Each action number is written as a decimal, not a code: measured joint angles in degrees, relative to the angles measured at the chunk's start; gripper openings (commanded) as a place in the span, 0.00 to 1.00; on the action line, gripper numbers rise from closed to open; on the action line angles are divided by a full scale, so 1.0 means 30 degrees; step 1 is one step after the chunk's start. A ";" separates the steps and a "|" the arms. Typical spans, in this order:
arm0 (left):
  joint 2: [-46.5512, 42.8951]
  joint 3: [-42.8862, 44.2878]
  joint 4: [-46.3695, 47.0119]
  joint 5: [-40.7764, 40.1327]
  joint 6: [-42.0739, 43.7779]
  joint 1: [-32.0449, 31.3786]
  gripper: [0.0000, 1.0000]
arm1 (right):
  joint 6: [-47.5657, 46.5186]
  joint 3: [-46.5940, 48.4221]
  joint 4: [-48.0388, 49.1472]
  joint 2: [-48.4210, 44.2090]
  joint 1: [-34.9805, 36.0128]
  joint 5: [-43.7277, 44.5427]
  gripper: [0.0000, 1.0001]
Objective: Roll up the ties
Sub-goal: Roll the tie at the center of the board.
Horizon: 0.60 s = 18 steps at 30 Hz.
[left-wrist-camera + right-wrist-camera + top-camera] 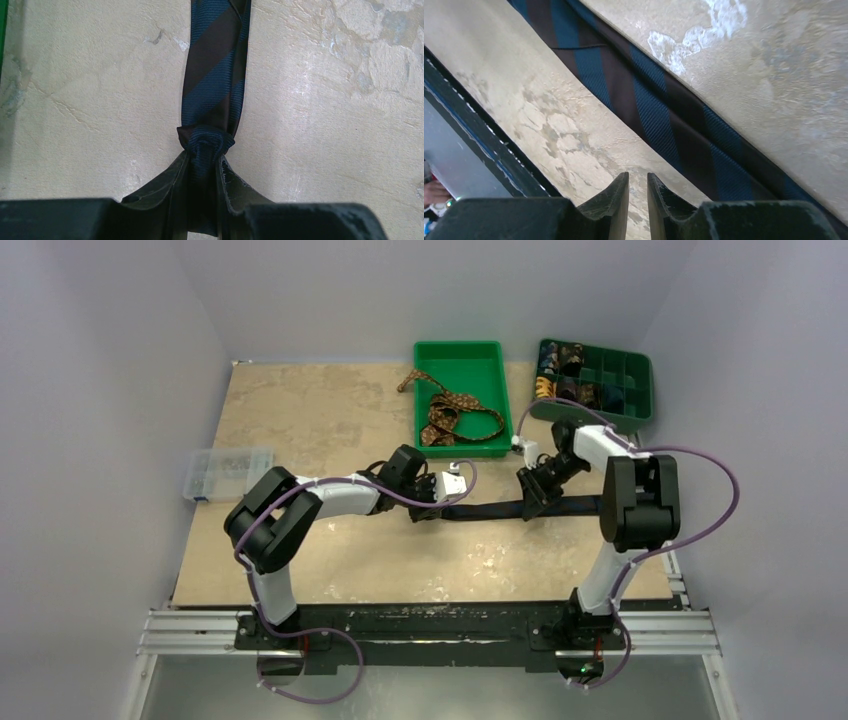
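Observation:
A dark tie (490, 510) with navy and brown stripes lies stretched across the middle of the table. My left gripper (425, 510) is shut on its bunched narrow end; the left wrist view has the fabric (215, 75) pinched between the fingers of that gripper (204, 165). My right gripper (530, 505) hovers low over the tie's wider part. Seen from the right wrist, its fingers (638, 185) stand a narrow gap apart over bare table, with the tie (649, 105) just beside them. A brown patterned tie (455, 415) lies loose in the green tray (458, 346).
A green compartment box (625, 370) at the back right holds several rolled ties. A clear plastic box (228, 472) sits at the table's left edge. The black front rail (474, 120) runs along the table's front edge. Grey walls enclose the table.

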 measured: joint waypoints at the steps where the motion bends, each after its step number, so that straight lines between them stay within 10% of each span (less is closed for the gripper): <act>1: 0.0000 0.0000 0.0000 0.0000 0.0000 0.0000 0.14 | -0.0007 -0.0168 0.0095 0.0124 0.0066 0.0240 0.20; 18: -0.0051 -0.0211 0.0321 0.0007 0.0000 0.0000 0.15 | 0.1144 0.0175 0.0860 0.0656 0.0007 -0.0466 0.37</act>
